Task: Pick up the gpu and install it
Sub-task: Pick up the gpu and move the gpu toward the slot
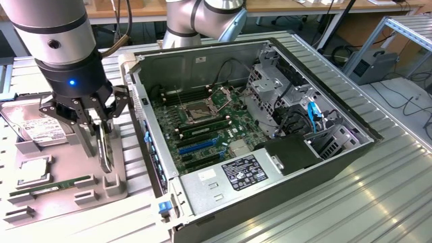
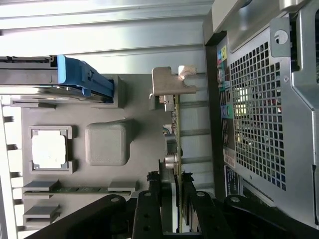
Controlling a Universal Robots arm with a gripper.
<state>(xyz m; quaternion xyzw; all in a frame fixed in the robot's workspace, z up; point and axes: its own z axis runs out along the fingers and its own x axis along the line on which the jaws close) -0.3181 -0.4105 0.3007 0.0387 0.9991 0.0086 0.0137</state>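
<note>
While your gripper (image 1: 96, 149) hangs over the tray (image 1: 125, 190) on the exterior view's left, the step in hand reads as the pick-up. The gpu (image 1: 106, 159) hangs on edge above the tray with the fingers (image 1: 87, 144) down on either side of it. Its lower end looks clear of the tray's holder, so I judge it grasped and already lifted. The case (image 1: 324, 172) lies open just beside the tray, and its card slots (image 1: 196, 146) are bare, so the gpu is not yet installed. A hard drive (image 1: 37, 129), a cpu (image 1: 34, 169) and a memory stick (image 1: 57, 185) sit untouched in their own places in the tray.

From the wrist view you get the better check on the grip. The gpu (image 2: 172, 144) runs away from the camera, edge on, and ends in its pale bracket (image 2: 167, 82). The gripper (image 2: 172, 209) straddles the near end of the card, and the fingers (image 2: 149, 209) appear pressed to both faces, so I take it as clenched on the gpu. The case wall (image 2: 259, 114) stands close alongside.

My judgement: moving the card calls for a steady carry to the case, with no twist. Keep it upright, since a grip near one end leaves the bracket end free to swing. Mind the nearby case wall.
</note>
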